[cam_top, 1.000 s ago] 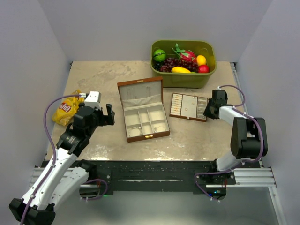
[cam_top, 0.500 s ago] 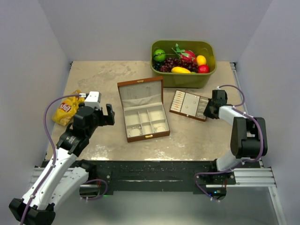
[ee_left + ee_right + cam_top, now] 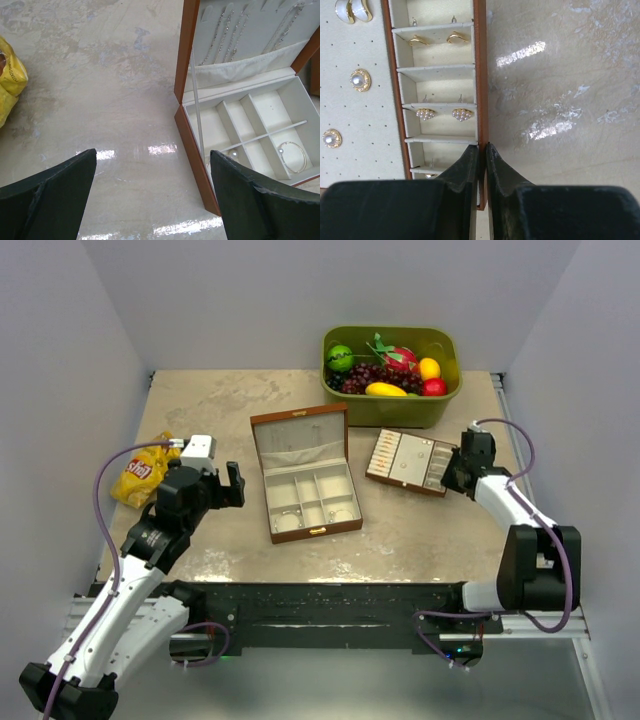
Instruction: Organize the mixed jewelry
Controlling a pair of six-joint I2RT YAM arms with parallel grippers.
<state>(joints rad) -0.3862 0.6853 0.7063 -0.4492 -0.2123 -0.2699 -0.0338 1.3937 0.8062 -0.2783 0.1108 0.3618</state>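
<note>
R gripper (image 3: 482, 148) is seen clamped on the brown rim of the tray (image 3: 480, 75) at its R end. One finger sits inside the wall and the other outside it, over bare table (image 3: 200, 400). The jaws are nearly together w/ only the rim pinched between them. R arm is stretched fwd along the R side of the table, forearm slanted up and inward from the elbow, wrist turned toward the tray.

In the top view the tray is seen lying skewed, between the open box (image 3: 305, 485) and R gripper, near the green fruit bin (image 3: 390, 405). Most of the mixed jewelry is found on it:
- a gold earring pair (image 3: 435, 39) in a narrow side slot
- a pearl-cluster pair (image 3: 444, 114) two slots nearer the gripper
- round pearl studs (image 3: 360, 79) pinned on the dotted cream panel

L gripper (image 3: 153, 152) is held wide, fingers well apart, nothing between them. It is hung above bare table just L of the box. L arm is raised from its base at lower L, elbow bent, wrist pointed toward the box. A yellow snack bag (image 3: 140, 472) lies to its L.

The box lid is stood upright w/ chains (image 3: 225, 35) tucked in its pocket. A thin bracelet (image 3: 295, 156) lies in a front compartment
</note>
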